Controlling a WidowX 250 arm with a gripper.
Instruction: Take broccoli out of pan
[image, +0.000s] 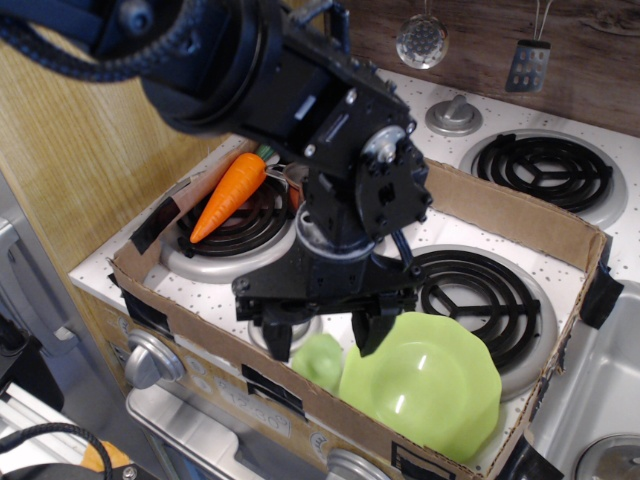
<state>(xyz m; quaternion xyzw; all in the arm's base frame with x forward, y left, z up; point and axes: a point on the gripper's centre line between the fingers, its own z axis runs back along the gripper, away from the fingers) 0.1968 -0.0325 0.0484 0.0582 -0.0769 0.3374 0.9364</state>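
Rounded broccoli (318, 360), no clear long axis, sits lower centre between the spread-apart end effector (324, 337) fingers; pan hidden.

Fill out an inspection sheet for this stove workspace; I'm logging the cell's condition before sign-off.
Surface: white speckled toy stovetop inside a low cardboard surround.
Job's things: broccoli sits on the stovetop by the front cardboard wall, left of the green plate; pan hidden behind the arm.
Clutter: carrot across the front-left burner; the plate over the front-right burner's edge.
Hand: hand just above the broccoli, fingers apart, not gripping it.
Cables: black cable bundle along the arm.
Surroundings: wood panel left, utensils hanging on the back wall.
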